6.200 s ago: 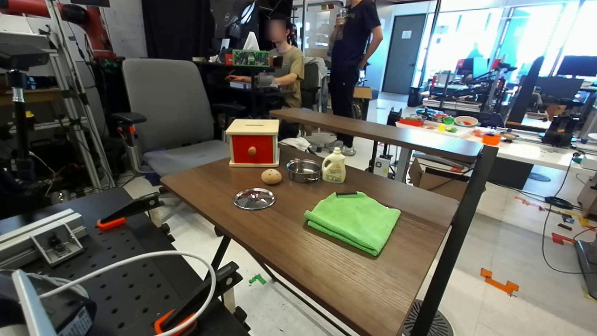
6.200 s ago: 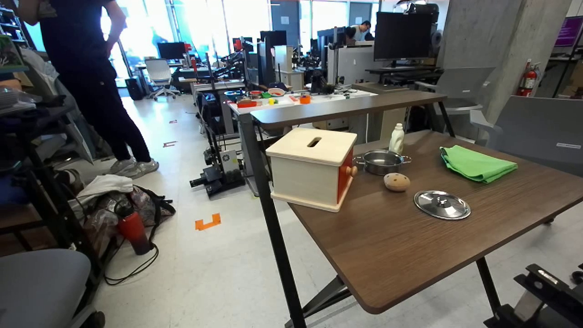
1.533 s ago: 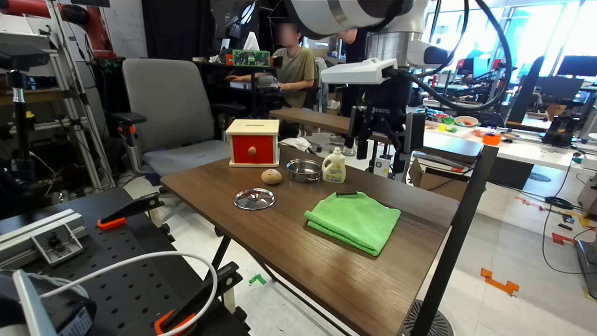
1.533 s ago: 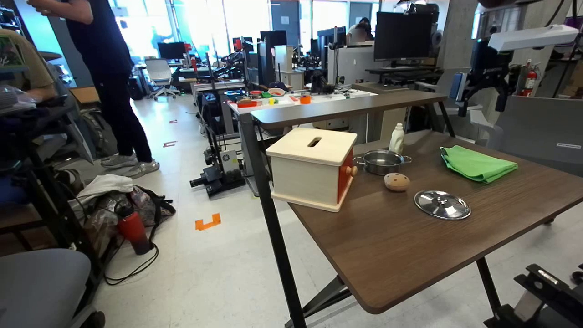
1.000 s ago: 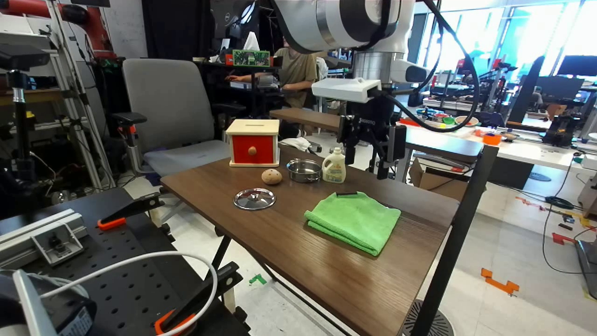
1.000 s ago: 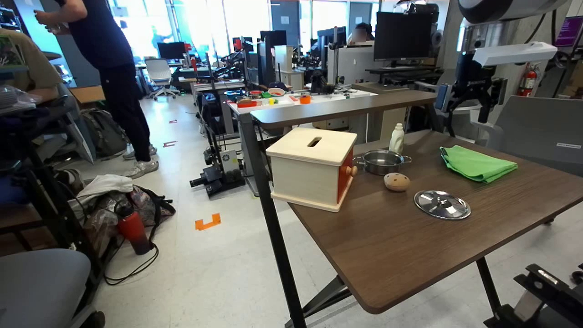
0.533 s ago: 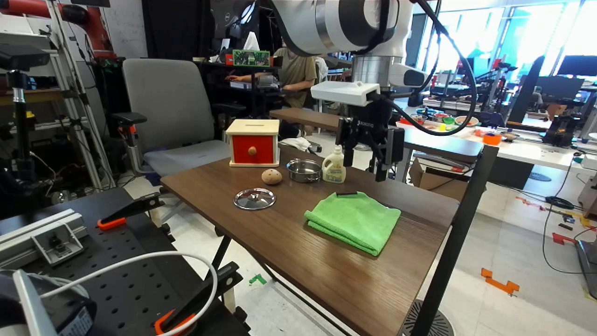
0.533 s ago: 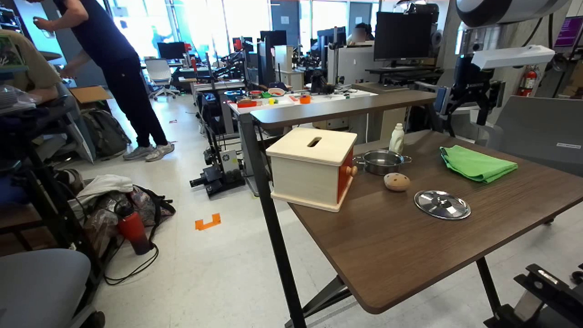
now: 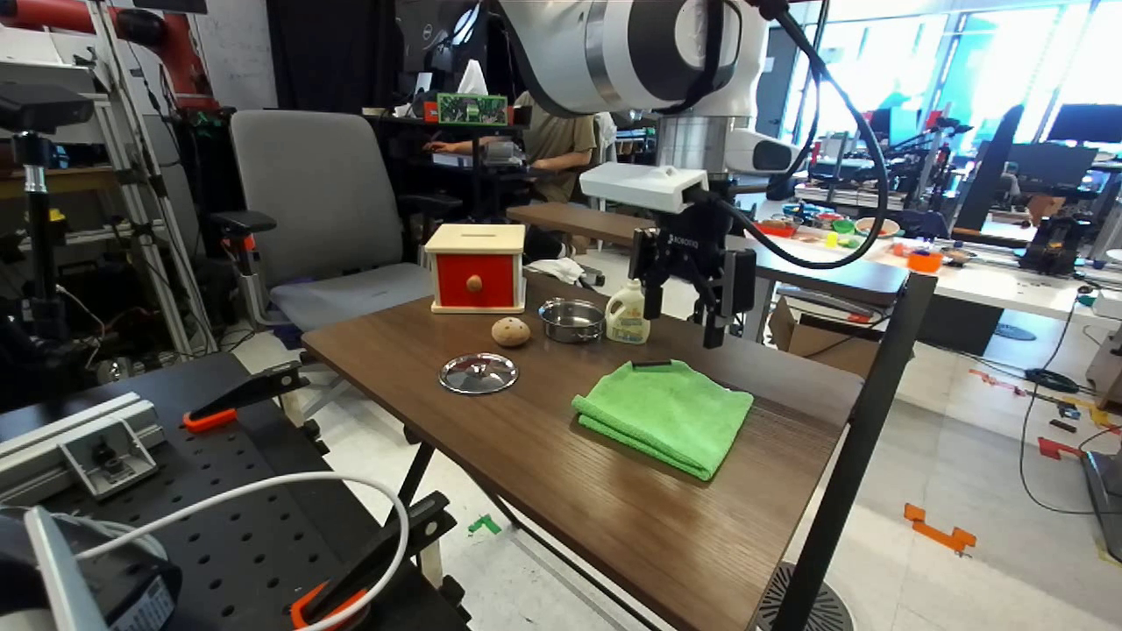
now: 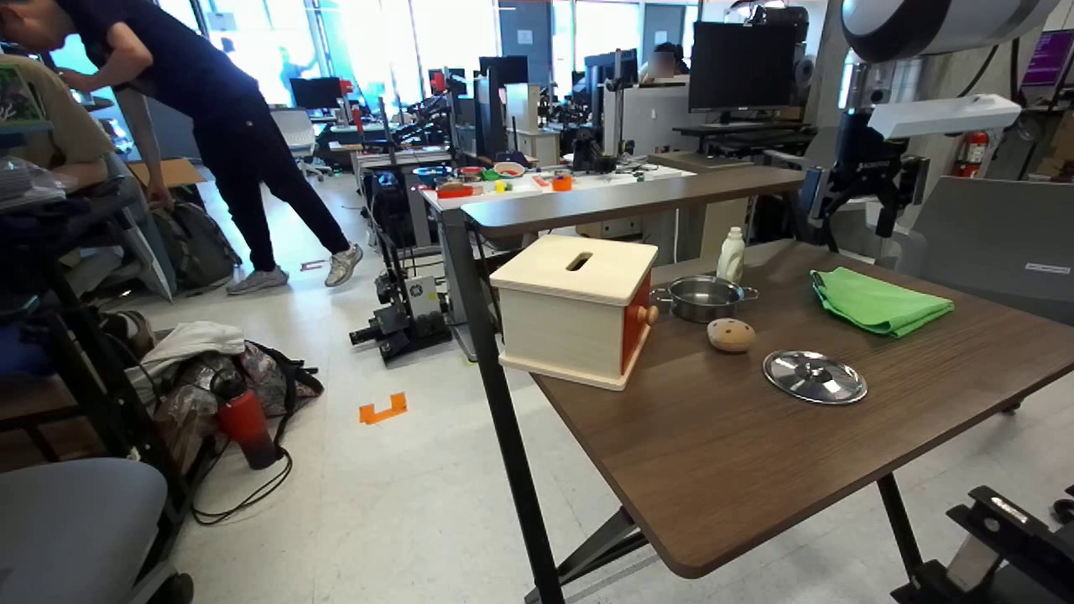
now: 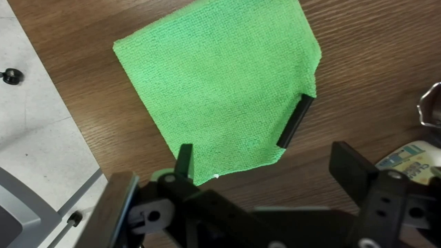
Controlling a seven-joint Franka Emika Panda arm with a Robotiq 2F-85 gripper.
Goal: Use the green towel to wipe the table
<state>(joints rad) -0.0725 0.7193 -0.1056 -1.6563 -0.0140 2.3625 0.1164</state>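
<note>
The green towel (image 9: 666, 416) lies folded flat on the brown wooden table (image 9: 526, 447). It also shows in an exterior view (image 10: 881, 302) and fills the upper middle of the wrist view (image 11: 220, 79). A black strip (image 11: 295, 120) sits on one towel edge. My gripper (image 9: 684, 322) is open and empty, pointing down above the table at the towel's shelf-side edge, apart from the towel. In the wrist view the gripper (image 11: 264, 153) has its fingers wide apart; one finger (image 11: 185, 158) overlaps a towel corner, the other is over bare wood near the bottle.
A cream bottle (image 9: 628, 314) stands close to my gripper. Beyond it are a steel pot (image 9: 571, 322), a speckled brown round object (image 9: 510, 332), a pot lid (image 9: 479, 374) and a wooden box with a red drawer (image 9: 476, 272). A raised shelf (image 10: 629, 201) runs along one table side.
The arm, out of view 6.2 s ago, has come in over the table. Over the last second and a half my gripper has lowered and moved nearer the bottle. The towel has not moved.
</note>
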